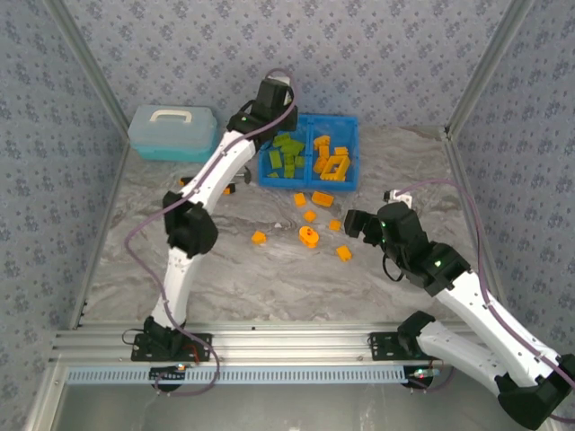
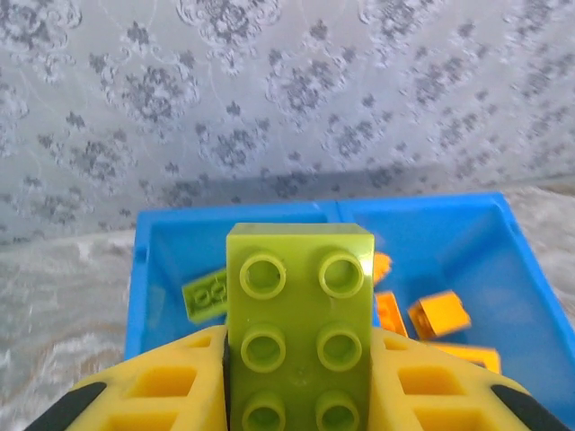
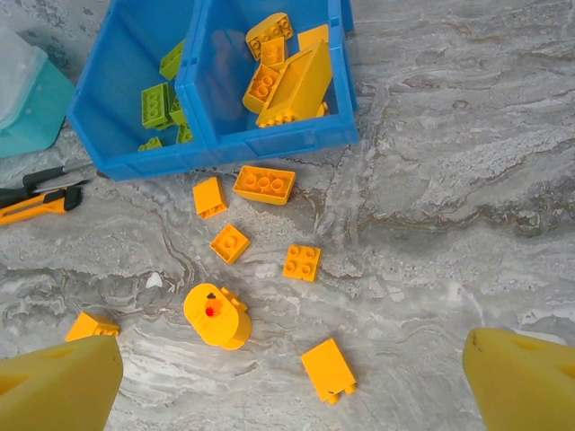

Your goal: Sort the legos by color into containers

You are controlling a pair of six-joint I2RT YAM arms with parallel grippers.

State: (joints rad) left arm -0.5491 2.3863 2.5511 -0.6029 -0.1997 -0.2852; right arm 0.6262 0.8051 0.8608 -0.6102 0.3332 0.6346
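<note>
A: What is the left pincer [image 2: 299, 395] doing?

B: It is clenched on a lime green brick [image 2: 299, 305], studs facing the wrist camera, with a yellow finger [image 2: 162, 386] pressed against each side. It holds the brick up by the blue bin [image 2: 144, 269].

A: And the bin?

B: Green bricks [image 1: 286, 154] lie in its left compartment and orange bricks [image 1: 331, 160] in its right one, including the open frame.

A: The right pincer [image 3: 289, 384]?

B: It is released, jaws spread wide, grasping nothing. It hangs over the table [image 3: 449, 180], above the loose pieces.

A: What is loose?

B: Seven orange pieces lie in front of the bin, among them a round one [image 3: 217, 314]. A utility knife [image 3: 36, 205] and a teal box [image 1: 172, 132] sit left of the bin.
</note>
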